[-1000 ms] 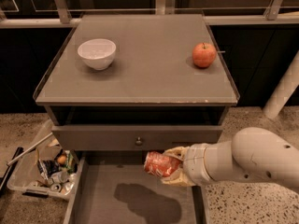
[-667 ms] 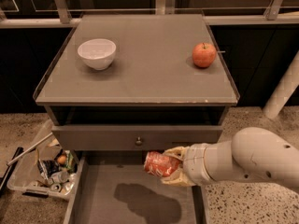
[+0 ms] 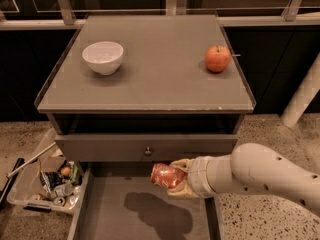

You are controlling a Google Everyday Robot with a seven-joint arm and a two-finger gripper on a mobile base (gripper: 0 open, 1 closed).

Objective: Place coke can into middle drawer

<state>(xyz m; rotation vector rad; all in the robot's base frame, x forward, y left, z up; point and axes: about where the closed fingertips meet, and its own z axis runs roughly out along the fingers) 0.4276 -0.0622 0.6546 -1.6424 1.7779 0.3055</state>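
While reaching in from the right over the middle drawer [image 3: 115,219], pinching the coke can [image 3: 162,175] in the gripper [image 3: 176,178], one tan finger pressing above it and one below. Sticking out leftward past the fingertips, hanging clear above the grey drawer floor and casting a shadow on it. Lying on its side, long axis running roughly left to right across the view, free end pointing left, just below the knob [image 3: 147,151] of the drawer front [image 3: 100,148]. Resting on the cabinet top [image 3: 160,84]: a white bowl [image 3: 103,57] at left, an apple [image 3: 218,59] at right.
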